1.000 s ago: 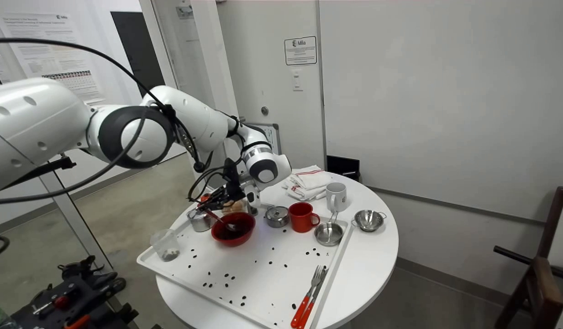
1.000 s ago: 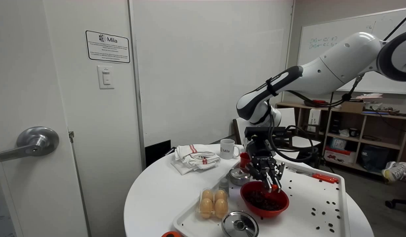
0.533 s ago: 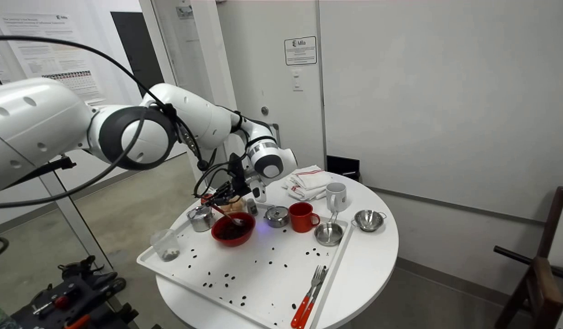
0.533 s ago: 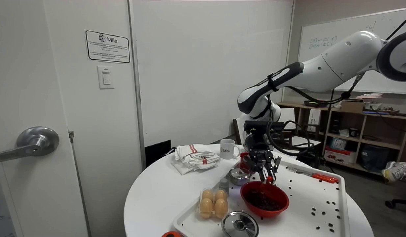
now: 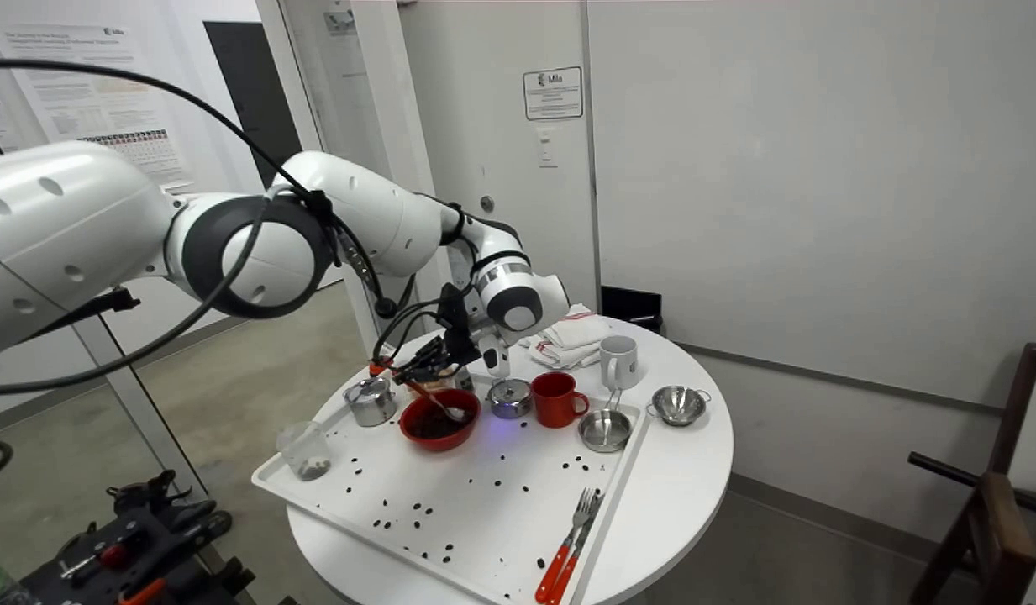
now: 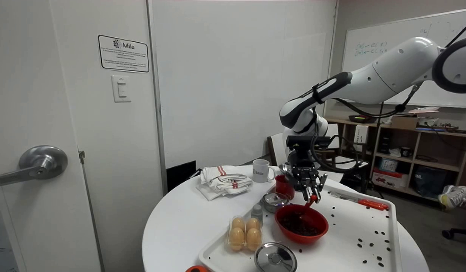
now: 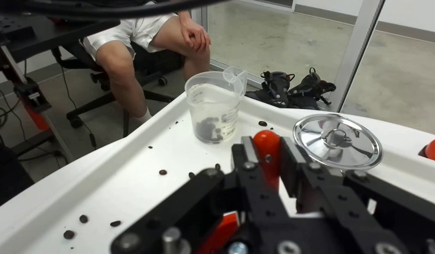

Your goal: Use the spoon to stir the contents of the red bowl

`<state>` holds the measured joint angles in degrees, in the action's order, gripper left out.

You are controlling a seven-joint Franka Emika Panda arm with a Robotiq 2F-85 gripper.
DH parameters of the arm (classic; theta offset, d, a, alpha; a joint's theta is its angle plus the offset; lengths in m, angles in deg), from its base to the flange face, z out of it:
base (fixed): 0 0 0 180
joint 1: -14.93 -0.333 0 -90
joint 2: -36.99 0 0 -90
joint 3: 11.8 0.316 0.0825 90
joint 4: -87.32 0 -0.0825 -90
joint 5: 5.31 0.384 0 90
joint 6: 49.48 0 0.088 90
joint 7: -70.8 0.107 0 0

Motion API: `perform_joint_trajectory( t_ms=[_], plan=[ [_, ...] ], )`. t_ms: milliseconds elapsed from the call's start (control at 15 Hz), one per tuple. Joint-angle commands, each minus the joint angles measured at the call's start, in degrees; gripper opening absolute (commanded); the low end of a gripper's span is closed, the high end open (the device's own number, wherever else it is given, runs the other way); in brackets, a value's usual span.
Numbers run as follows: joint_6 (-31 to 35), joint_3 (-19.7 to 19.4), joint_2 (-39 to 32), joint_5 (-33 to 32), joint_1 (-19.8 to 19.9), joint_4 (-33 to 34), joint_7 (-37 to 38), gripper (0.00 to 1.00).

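Observation:
My gripper (image 5: 391, 368) is shut on the red handle of the spoon (image 5: 423, 391). The round red handle end sits between the finger pads (image 7: 251, 150) in the wrist view. The spoon's silver head (image 5: 456, 414) rests inside the red bowl (image 5: 438, 439), near its right inner side. The spoon slants down from the gripper into the bowl. The bowl holds dark beans and stands on the tray; it also shows in an exterior view (image 6: 302, 238), with the gripper (image 6: 311, 196) above its far rim. In the wrist view the bowl is mostly hidden behind the gripper.
Around the bowl stand a lidded silver pot (image 5: 370, 403), an egg carton (image 6: 245, 234), a grey shaker (image 6: 257, 212), a second lidded pot (image 5: 510, 398) and a red cup (image 5: 558, 402). A clear measuring cup (image 7: 214, 109) stands at the tray corner. Loose beans, a fork and a knife lie on the tray (image 5: 475, 521).
My gripper has risen slightly and moved right in an exterior view, carrying the spoon. The spoon head has moved right inside the bowl, and the red bowl has shifted slightly on the tray.

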<state>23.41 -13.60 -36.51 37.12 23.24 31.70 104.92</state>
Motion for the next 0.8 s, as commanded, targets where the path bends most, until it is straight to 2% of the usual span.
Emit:
perform_joint_trajectory(
  t_ms=[0, 267, 533, 733],
  plan=[
    [-0.37, -1.42, 2.0, -1.31, -0.33, -2.83, 0.79, 0.09],
    [0.24, -3.3, 2.71, -1.59, -0.63, -4.61, 1.47, 0.09],
    [3.25, -6.93, 6.32, -2.09, -2.16, -10.36, 5.17, 0.09],
    [2.91, -8.09, 9.55, -1.83, -2.89, -14.64, 4.88, 0.09]
  ],
)
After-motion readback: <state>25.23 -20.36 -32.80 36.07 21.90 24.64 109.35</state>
